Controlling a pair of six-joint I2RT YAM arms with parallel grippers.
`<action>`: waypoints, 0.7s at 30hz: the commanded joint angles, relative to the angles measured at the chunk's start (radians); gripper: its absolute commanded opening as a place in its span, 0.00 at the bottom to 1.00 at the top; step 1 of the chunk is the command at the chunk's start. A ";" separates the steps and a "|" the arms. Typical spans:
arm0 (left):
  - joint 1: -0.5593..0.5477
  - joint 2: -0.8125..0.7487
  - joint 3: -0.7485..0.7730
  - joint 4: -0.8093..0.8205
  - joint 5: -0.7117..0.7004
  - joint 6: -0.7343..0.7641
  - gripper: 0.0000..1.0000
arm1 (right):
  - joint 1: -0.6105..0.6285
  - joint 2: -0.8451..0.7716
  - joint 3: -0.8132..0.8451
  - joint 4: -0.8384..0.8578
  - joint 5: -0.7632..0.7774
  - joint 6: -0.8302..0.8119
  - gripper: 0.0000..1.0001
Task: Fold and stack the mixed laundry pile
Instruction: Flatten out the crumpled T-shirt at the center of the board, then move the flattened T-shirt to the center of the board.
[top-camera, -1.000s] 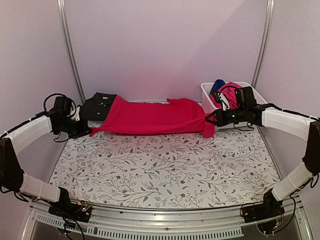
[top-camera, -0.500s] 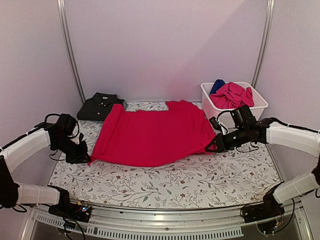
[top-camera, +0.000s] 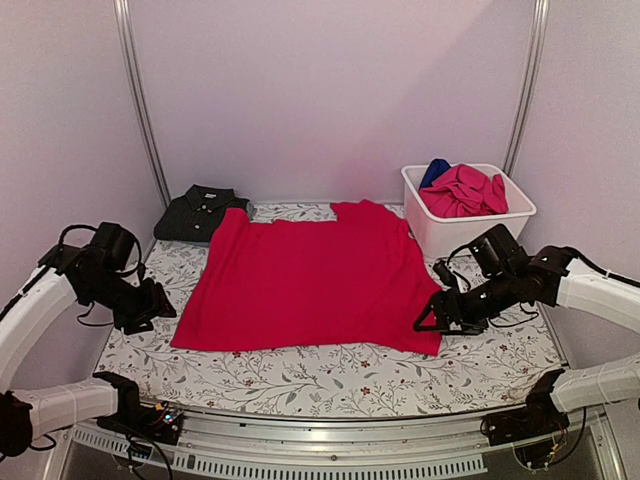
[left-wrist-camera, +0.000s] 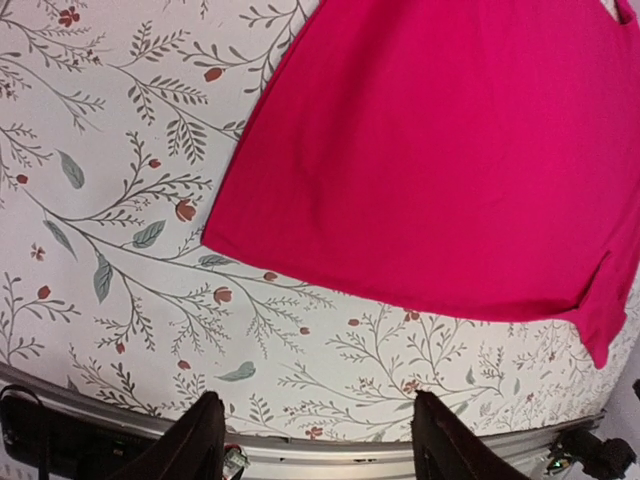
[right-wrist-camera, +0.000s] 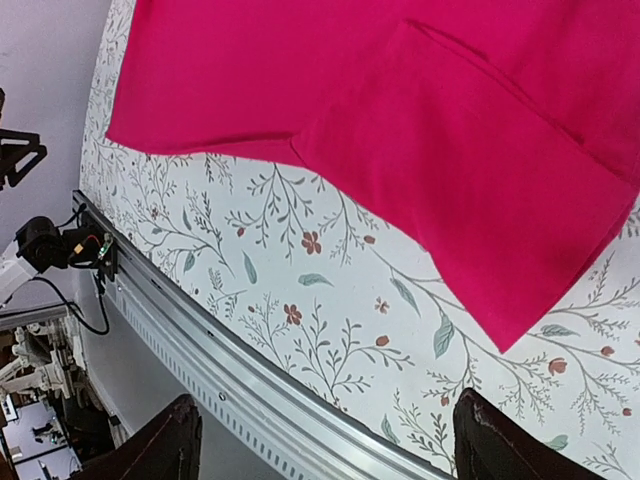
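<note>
We see a red tee (top-camera: 305, 285) spread flat and nearly smooth in the middle of the table (top-camera: 330, 380), which is covered in a leaf-patterned cloth. The left gripper (top-camera: 152, 306) hovers just beside the tee's near left corner. The right gripper (top-camera: 428, 320) sits at its near right corner, where a sleeve-like flap lies. In both wrist views the jaws are spread wide with nothing between them, and the tee lies free on the table.

A folded charcoal polo (top-camera: 200, 212) rests at the far left, touching the tee's far corner. At the far right, a magenta-pink garment (top-camera: 462, 190) and a blue garment (top-camera: 435, 170) wait in a white tub (top-camera: 445, 232).

We judge the laying-out step done and the folding of the tee about to start. The next move calls for each gripper to pinch an edge or corner of the tee and carry it over evenly, keeping the cloth flat.
</note>
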 joint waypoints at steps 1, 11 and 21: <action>-0.008 0.135 0.036 0.139 0.011 0.026 0.63 | -0.063 0.093 0.132 0.012 0.091 -0.038 0.84; -0.022 0.589 0.179 0.531 0.139 0.063 0.49 | -0.171 0.599 0.402 0.187 0.128 -0.217 0.60; -0.027 0.840 0.115 0.560 0.134 -0.055 0.31 | -0.171 0.806 0.401 0.193 0.086 -0.236 0.58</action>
